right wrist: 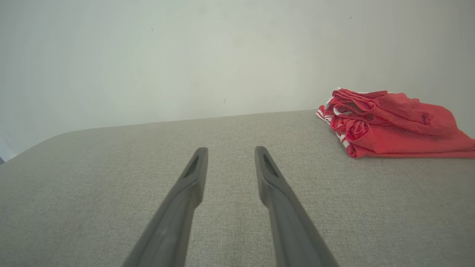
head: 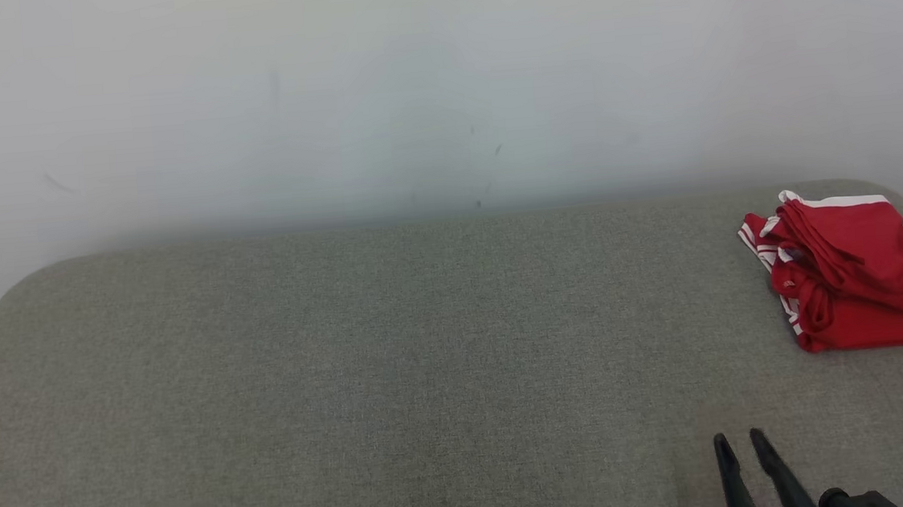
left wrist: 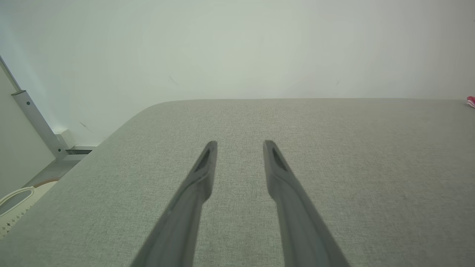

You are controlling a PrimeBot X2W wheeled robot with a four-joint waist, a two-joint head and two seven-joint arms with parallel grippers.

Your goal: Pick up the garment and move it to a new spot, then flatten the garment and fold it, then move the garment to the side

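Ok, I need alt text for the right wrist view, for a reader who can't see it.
A bundled red garment with white trim lies on the grey fabric surface at the right, near its far edge, apart from the right end effector, whose two dark fingers stand open and empty in the foreground. A pale wall rises behind.

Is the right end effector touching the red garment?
No, the right end effector sits over the grey surface, with the garment lying apart to its right.
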